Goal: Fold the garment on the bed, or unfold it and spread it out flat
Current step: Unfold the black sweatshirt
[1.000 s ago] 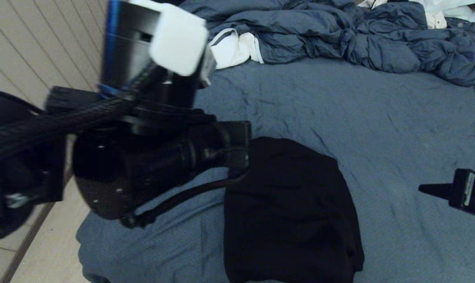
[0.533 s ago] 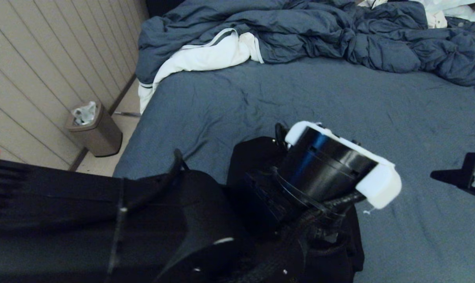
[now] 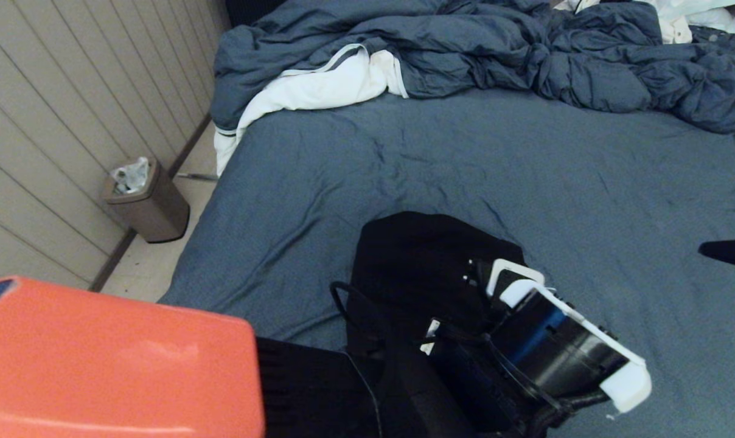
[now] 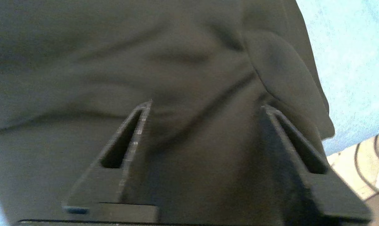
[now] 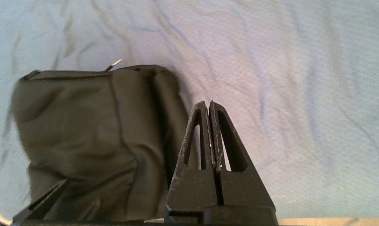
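The garment is a black bundle folded into a compact block near the front edge of the bed. My left arm reaches over its near right part. In the left wrist view, my left gripper is open just above the black fabric, fingers wide apart and gripping nothing. At the right edge of the head view, only the dark tip of my right gripper shows, above the bare sheet. It is shut and empty, off to the right of the garment.
A crumpled blue-grey duvet and a white cloth lie along the far side. A small bin stands on the floor by the panelled wall at left. My left arm's orange cover blocks the near left corner.
My left arm swung from the left side down over the garment's near right part, and its gripper went from shut to open. The right gripper drew back toward the right edge.
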